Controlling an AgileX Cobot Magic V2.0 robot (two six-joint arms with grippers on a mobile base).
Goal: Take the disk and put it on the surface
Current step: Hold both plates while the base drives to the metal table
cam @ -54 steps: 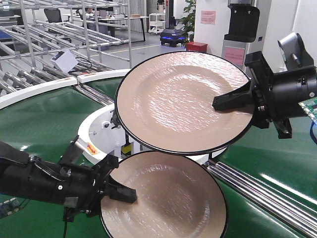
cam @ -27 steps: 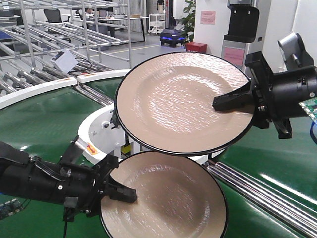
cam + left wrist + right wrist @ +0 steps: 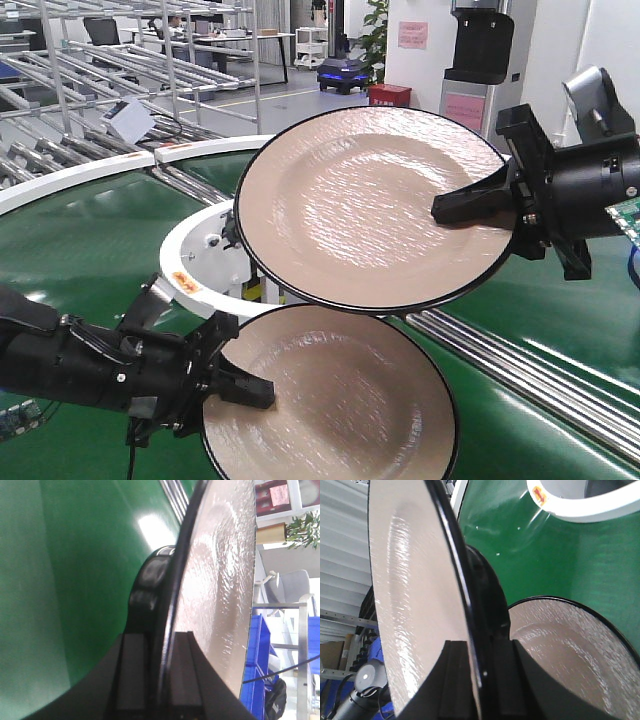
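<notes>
Two beige disks with black rims are held in the air over the green belt. The upper disk point(image 3: 370, 205) point(image 3: 415, 605) is tilted toward the camera, and my right gripper point(image 3: 470, 208) point(image 3: 480, 680) is shut on its right rim. The lower disk point(image 3: 340, 400) point(image 3: 215, 580) point(image 3: 570, 650) is also tilted toward the camera below it, and my left gripper point(image 3: 250, 392) point(image 3: 159, 680) is shut on its left rim. The upper disk's near edge overlaps the far edge of the lower one. The surface is out of view.
A green conveyor belt point(image 3: 80, 240) curves around a white ring-shaped hub point(image 3: 200, 250). Metal rollers point(image 3: 520, 370) run diagonally at the right. Metal racks point(image 3: 120, 40) and a blue-lit cart point(image 3: 343, 72) stand far behind.
The background has shifted slightly in the front view, with more of the white hub showing at the left. Both grippers keep their disks in the same pose.
</notes>
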